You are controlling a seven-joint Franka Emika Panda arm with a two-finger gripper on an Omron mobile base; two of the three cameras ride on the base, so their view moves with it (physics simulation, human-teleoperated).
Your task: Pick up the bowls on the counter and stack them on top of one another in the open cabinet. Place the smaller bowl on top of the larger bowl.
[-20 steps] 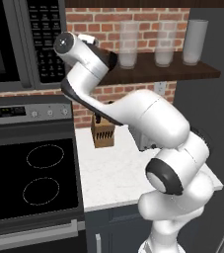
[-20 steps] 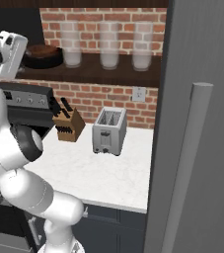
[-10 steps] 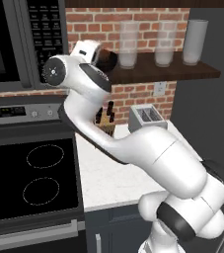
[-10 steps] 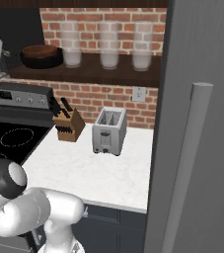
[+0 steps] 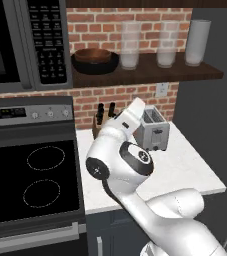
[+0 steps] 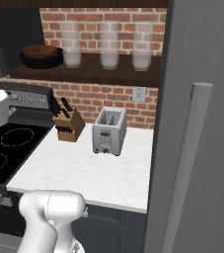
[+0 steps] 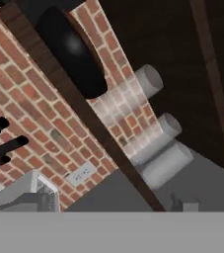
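The reddish-brown bowl (image 5: 92, 54) sits nested in the black bowl (image 5: 96, 64) at the left end of the shelf board (image 5: 150, 75), so stacking looks finished. Whether the jaws are open cannot be told. Next, likely just retreating clear.

Shelf (image 5: 150, 75) left end taken by stacked bowls (image 5: 95, 59); three jars (image 5: 164, 44) crowd remainder. Toaster (image 5: 153, 129) and knife block (image 6: 67, 124) stand at worktop (image 6: 98, 173) rear; front stretch open.

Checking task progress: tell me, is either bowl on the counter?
No, the smaller bowl sits inside the larger bowl on the open cabinet, off the counter.
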